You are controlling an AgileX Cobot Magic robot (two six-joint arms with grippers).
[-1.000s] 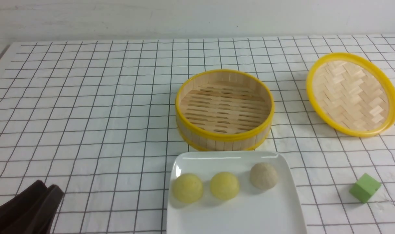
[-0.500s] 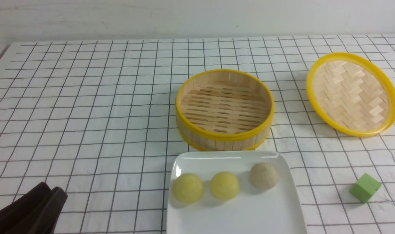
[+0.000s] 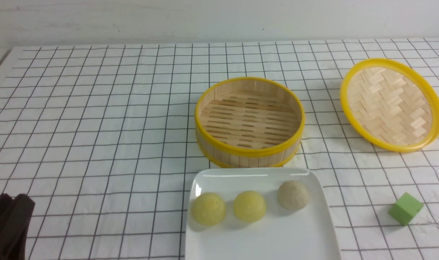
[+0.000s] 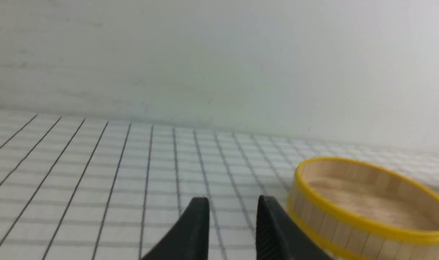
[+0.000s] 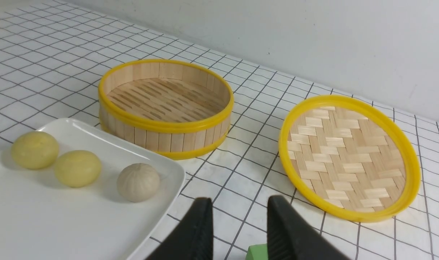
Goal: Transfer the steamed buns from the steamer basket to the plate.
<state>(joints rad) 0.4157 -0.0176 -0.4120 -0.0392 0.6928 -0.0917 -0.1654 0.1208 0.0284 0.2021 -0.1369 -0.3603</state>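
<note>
The place looks like a robot test setup in a lab rather than a real kitchen. A bench (image 3: 96, 126) covered in a white cloth with a black grid stands against a plain white wall (image 3: 219, 18). The food things on it look like props: a basket (image 3: 250, 122), a woven lid (image 3: 391, 104), a plate (image 3: 277, 238) of buns (image 3: 249, 206) and a green cube (image 3: 405, 208).
</note>
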